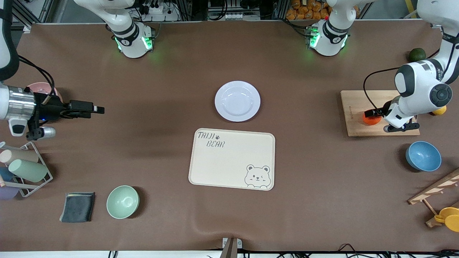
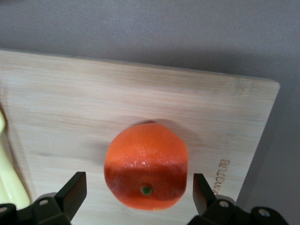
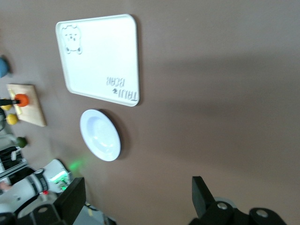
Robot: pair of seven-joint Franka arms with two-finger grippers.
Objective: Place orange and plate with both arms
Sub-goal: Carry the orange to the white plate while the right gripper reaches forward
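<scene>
Orange (image 2: 146,165) sat on the board (image 1: 358,107) at frame right, between your left hand's (image 1: 373,115) wide fingers; light, firm, roundish, so you would grip its middle. Right hand (image 1: 89,108) moved, wide.

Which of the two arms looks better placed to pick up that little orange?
The left: its tool is open around the orange on the wooden board. The right tool is moving, open, at the right arm's end.
</scene>
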